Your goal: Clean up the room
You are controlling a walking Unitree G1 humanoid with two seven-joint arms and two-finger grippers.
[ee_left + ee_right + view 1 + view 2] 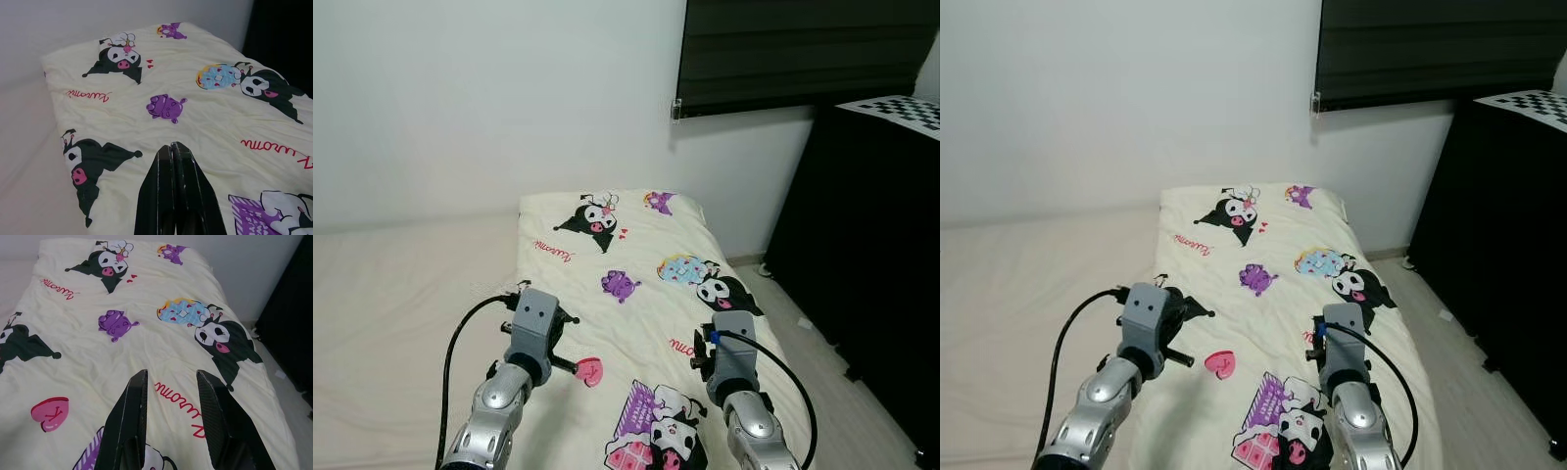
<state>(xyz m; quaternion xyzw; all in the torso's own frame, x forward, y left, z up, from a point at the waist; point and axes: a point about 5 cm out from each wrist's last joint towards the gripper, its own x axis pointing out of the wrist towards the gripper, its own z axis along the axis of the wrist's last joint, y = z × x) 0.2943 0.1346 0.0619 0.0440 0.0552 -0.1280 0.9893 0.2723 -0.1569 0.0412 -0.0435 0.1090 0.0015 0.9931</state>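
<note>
A: Where are we?

B: We're over the pale yellow blanket printed with black and purple cartoon characters (pixel 626 284). It lies spread flat on the cream mattress (pixel 401 323), along its right side, far end close to the white wall (pixel 489 98).

A: Arms?

B: Left gripper (pixel 172 152) hovers above the blanket's near left part, jaws pressed together, holding nothing. Right gripper (pixel 171 382) is over the near right part, jaws spread, nothing between them.

A: Surroundings?

B: We see a tall black cabinet (pixel 871 255) at right with a checkerboard sheet (pixel 901 110) on top, and a dark roller blind (pixel 803 49) on the far wall.
</note>
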